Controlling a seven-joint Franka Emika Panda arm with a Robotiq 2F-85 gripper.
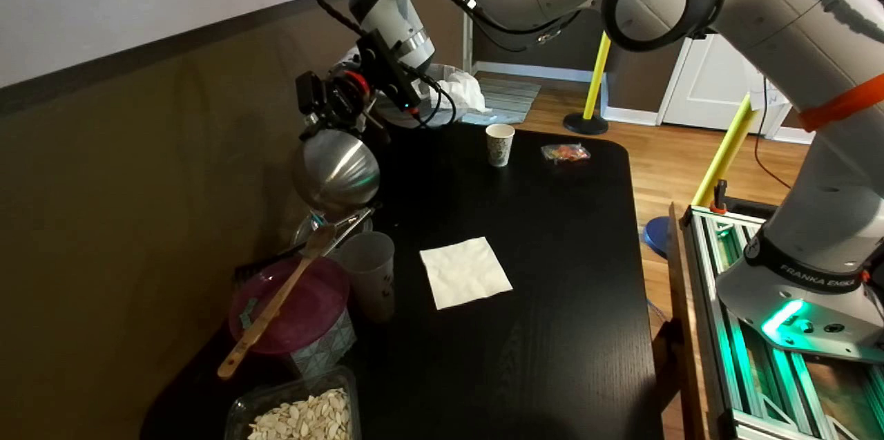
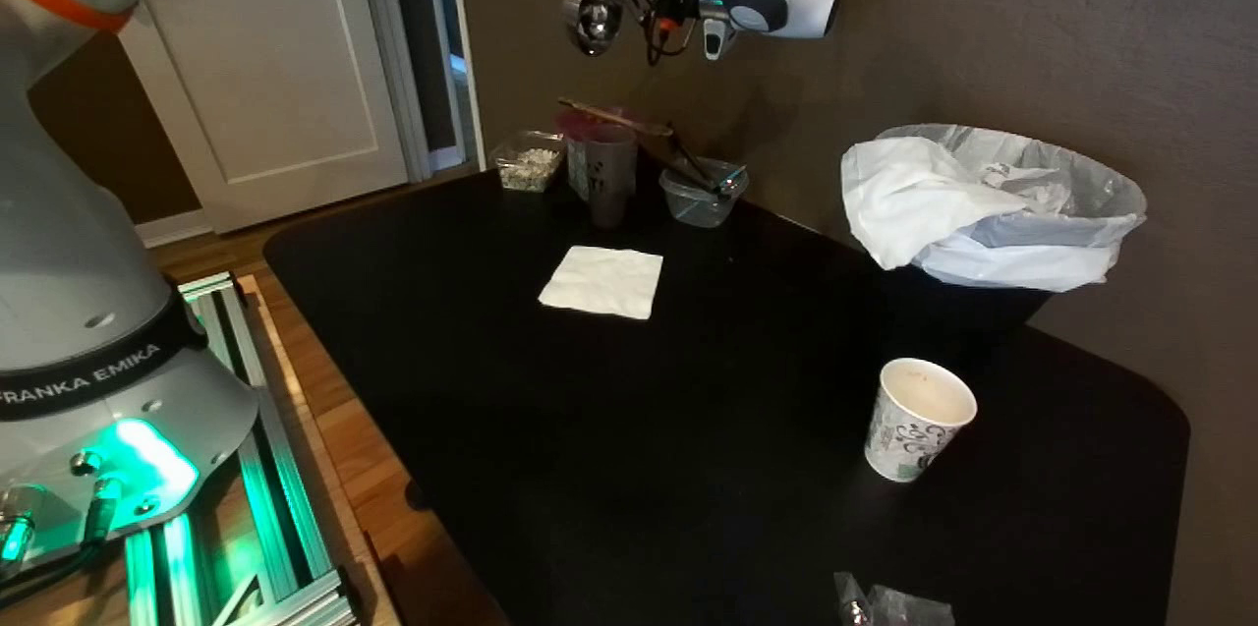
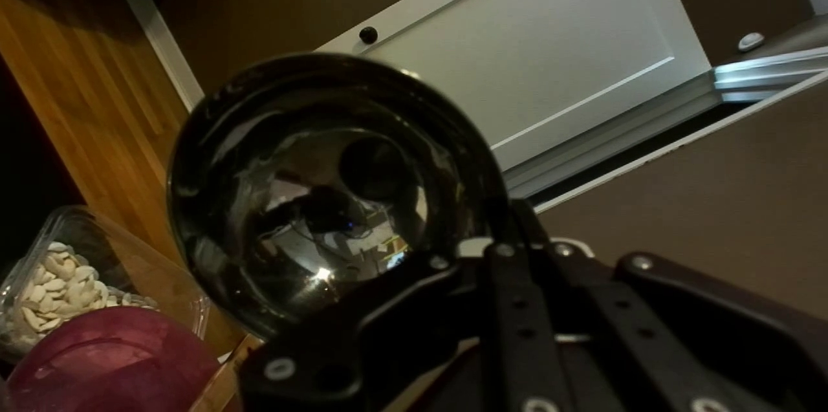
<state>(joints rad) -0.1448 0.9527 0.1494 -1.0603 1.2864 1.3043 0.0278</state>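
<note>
A shiny metal bowl [image 3: 330, 192] hangs in the air, tipped on its side, with its hollow turned toward the wrist camera. My gripper [image 3: 515, 221] is shut on the rim of it. In an exterior view the bowl's rounded outside [image 1: 338, 170] shows above the cluster of containers along the wall; elsewhere it appears small and high over the table [image 2: 594, 17]. Lower left in the wrist view are a clear tub of pale seeds [image 3: 65, 289] and a pink vessel [image 3: 116, 360]. The bowl's inside looks empty, though reflections blur it.
A wooden spoon [image 1: 276, 302] lies across the pink vessel. Beside it stand a translucent cup [image 1: 369, 267] and a clear container [image 2: 700, 203] with utensils. A white napkin [image 1: 466, 273], paper cup [image 2: 919, 420], candy packet [image 1: 566, 152] and lined bin [image 2: 1032, 253] are also around.
</note>
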